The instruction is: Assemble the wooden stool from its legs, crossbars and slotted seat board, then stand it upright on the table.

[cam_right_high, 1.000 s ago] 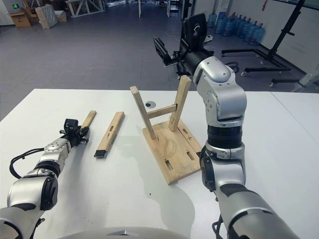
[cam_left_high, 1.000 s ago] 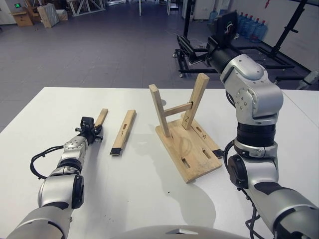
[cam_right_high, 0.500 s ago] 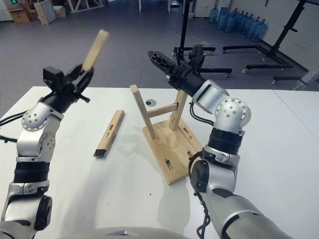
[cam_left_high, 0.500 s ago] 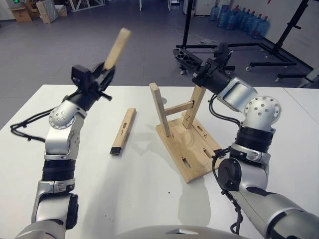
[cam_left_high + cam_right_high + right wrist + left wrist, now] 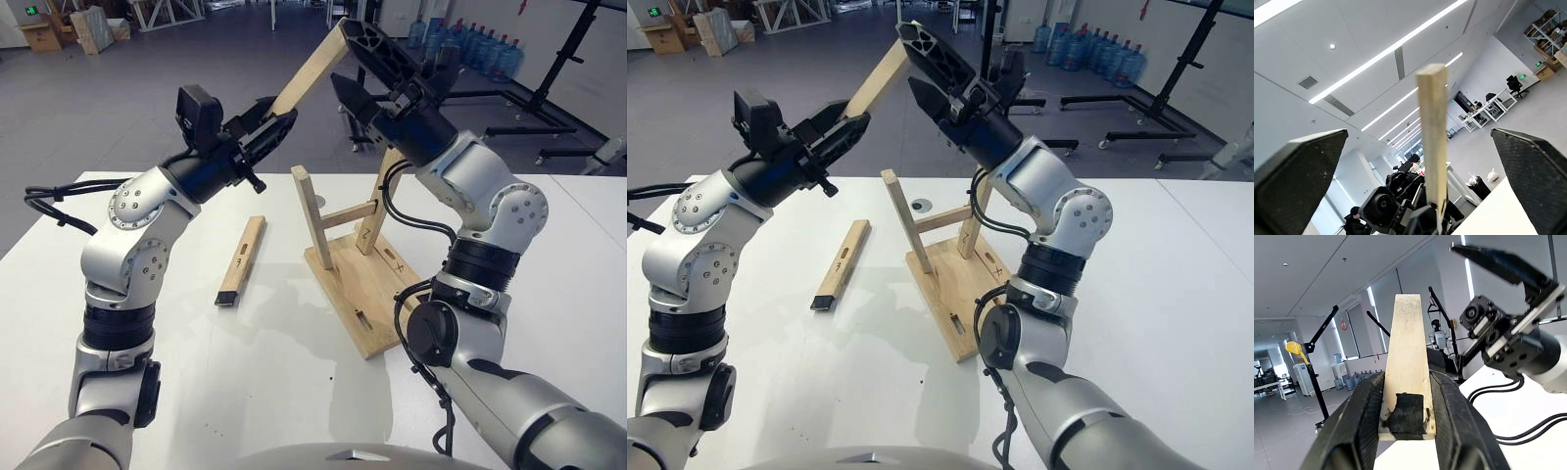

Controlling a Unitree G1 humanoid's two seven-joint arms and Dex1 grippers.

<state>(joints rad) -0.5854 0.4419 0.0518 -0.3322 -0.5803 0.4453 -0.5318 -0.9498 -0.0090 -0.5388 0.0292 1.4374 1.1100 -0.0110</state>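
Parts count: 1 seat board (image 5: pixel 348 284); 2 upright legs (image 5: pixel 313 217) standing on it, joined by 1 crossbar (image 5: pixel 351 211); 1 flat leg (image 5: pixel 242 259) left of the board; 1 raised leg (image 5: pixel 312 69) above it.

A large robotics lab or workshop hall: a white table (image 5: pixel 294 392) stands on an open grey floor (image 5: pixel 127 88), with black wheeled frames (image 5: pixel 560 69) and blue water bottles (image 5: pixel 487 49) far right, wooden crates (image 5: pixel 44 34) far left, and ceiling strip lights (image 5: pixel 1386 51) overhead.

Seat board (image 5: pixel 358 289) corner hidden behind right arm (image 5: pixel 480 264).
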